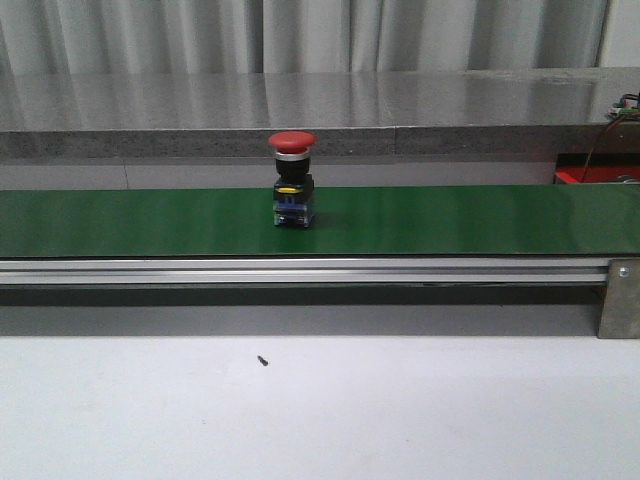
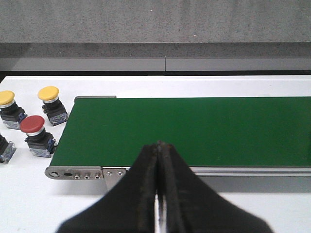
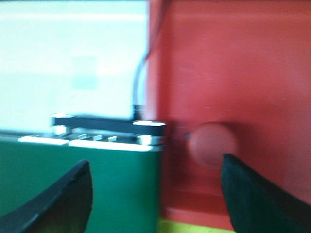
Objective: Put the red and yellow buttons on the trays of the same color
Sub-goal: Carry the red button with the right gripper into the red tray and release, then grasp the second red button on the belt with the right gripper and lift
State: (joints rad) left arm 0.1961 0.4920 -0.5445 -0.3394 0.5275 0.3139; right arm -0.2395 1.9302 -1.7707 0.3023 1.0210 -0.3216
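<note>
Left gripper (image 2: pixel 159 145) jaws pressed together, holding nothing, poised over the near edge of the green belt (image 2: pixel 194 128). Right gripper (image 3: pixel 155 194) jaws spread wide and empty, above the belt's end and the red tray (image 3: pixel 233 63); blurred view.

One red button (image 3: pixel 212 144) seems to lie on the red tray already, so one placement looks done. Another red-capped button (image 1: pixel 293 180) stands upright mid-belt, not yet collected. On the table off the belt's end: a red button (image 2: pixel 36 133) and two yellow buttons (image 2: pixel 51 103), (image 2: pixel 8 108), at about 9 o'clock of the left jaws, all unsorted. No yellow tray clearly seen. Most work remains.
</note>
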